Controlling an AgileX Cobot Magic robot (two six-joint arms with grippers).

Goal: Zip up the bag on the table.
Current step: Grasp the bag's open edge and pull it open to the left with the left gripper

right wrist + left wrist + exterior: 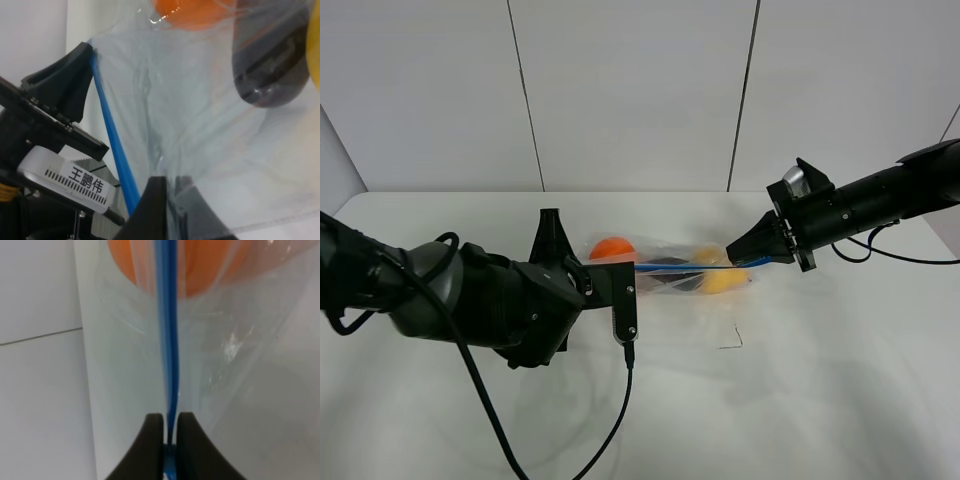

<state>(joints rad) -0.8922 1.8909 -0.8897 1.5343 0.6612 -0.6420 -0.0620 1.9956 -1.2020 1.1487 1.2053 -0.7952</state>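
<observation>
the only writing i can read is a white label [85, 181] on the left arm's camera housing, printed 王鹏伟. the bag [660, 250] sits around the middle of the tabletop [820, 380], its long axis running side to side in the high view. its blue zipper strip [685, 267] is stretched straight between both arms. the left end effector [170, 436] is pressed together, pinching the strip at the bag's left end. the right end effector [170, 200] is pinched on the bag's edge just beside the strip at the right end. an orange piece [613, 248] lies toward the left, a dark piece [270, 65] mid-bag, a yellow piece [722, 281] toward the right. i cannot tell whether the bag's underside touches the tabletop.
</observation>
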